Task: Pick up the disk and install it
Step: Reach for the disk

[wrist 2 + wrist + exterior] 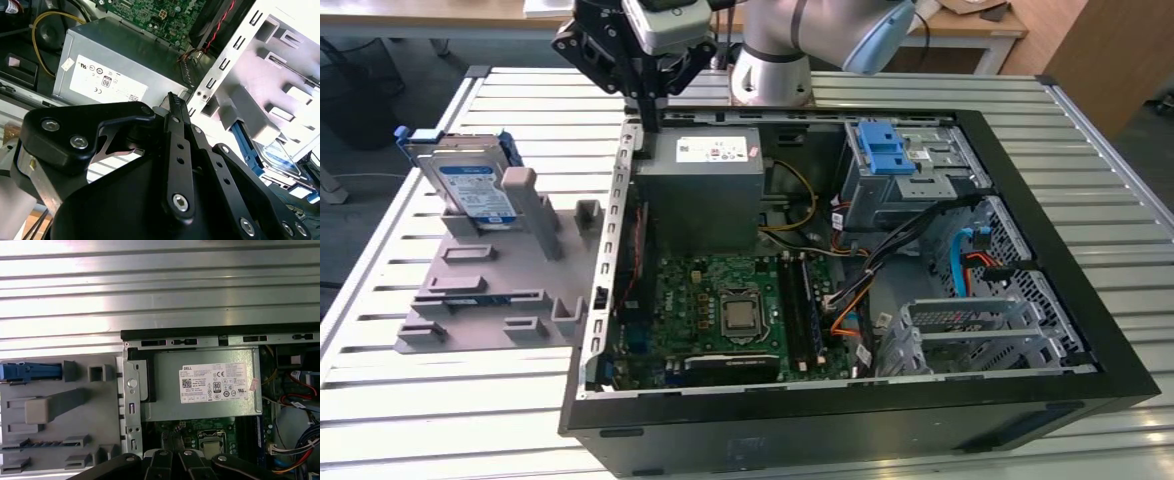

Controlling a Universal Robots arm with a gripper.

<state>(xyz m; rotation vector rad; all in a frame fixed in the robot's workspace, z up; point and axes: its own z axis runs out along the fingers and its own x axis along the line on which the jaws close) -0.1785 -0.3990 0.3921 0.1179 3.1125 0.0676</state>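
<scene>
The disk stands upright on its edge in the grey holder on the exterior view's left, silver with a white-and-blue label and a blue frame. The first wrist view sees it edge-on as a blue strip, and the second wrist view shows part of it behind a grey post. My gripper hangs over the back left corner of the open computer case, to the right of the disk and apart from it. Its black fingers are shut together with nothing between them.
Inside the case lie a grey power-supply box with a white sticker, a green motherboard, loose cables and a drive cage with a blue latch. The case and holder rest on a slatted metal table.
</scene>
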